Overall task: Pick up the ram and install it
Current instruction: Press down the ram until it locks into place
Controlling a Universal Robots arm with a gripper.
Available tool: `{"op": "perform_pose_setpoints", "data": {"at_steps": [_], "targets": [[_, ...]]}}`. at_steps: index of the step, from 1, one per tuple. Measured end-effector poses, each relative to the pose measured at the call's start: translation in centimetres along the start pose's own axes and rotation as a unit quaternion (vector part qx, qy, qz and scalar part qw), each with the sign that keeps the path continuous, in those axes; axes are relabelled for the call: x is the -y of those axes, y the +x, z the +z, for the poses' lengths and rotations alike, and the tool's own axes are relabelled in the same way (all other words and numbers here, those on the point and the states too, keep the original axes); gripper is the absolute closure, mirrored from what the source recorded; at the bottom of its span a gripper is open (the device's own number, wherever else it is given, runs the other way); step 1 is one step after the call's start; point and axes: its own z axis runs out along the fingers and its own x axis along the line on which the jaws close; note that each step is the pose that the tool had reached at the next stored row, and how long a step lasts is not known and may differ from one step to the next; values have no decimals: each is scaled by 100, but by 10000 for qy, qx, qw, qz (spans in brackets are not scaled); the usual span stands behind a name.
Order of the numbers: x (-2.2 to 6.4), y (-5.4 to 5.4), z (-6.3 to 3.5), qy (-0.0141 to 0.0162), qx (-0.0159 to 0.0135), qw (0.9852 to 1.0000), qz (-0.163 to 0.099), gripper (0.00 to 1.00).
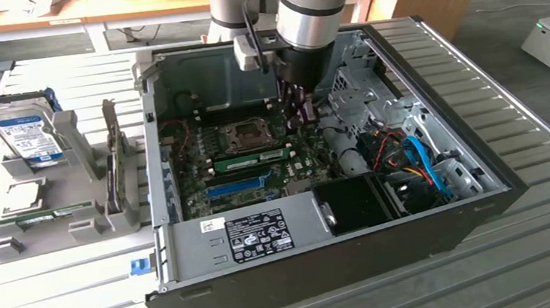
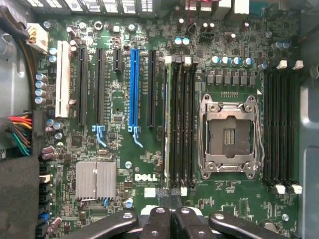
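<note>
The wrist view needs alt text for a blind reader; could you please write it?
The shut gripper hangs over a Dell motherboard seen from above. A green ram stick stands edge-on in a slot between the blue slot and the empty processor socket.

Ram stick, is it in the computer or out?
In: the ram stands on edge, slotted into the motherboard beside the processor socket.

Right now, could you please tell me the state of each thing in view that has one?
Black computer case: lying on its side, side panel off.
Thin green ram stick: standing plugged into the green motherboard.
Pincer: shut, nothing held.
Square metal processor socket: uncovered, no cooler.
Long blue expansion slot: empty.
Silver hard drive with blue-and-white label: upright in the grey rack, outside the case.
</note>
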Motion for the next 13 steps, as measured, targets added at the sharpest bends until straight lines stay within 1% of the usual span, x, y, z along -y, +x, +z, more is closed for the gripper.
{"op": "perform_pose_setpoints", "data": {"at_steps": [4, 13], "targets": [[1, 0, 2, 0, 0, 10000, 0, 89], [3, 2, 49, 0, 0, 10000, 0, 89]]}}
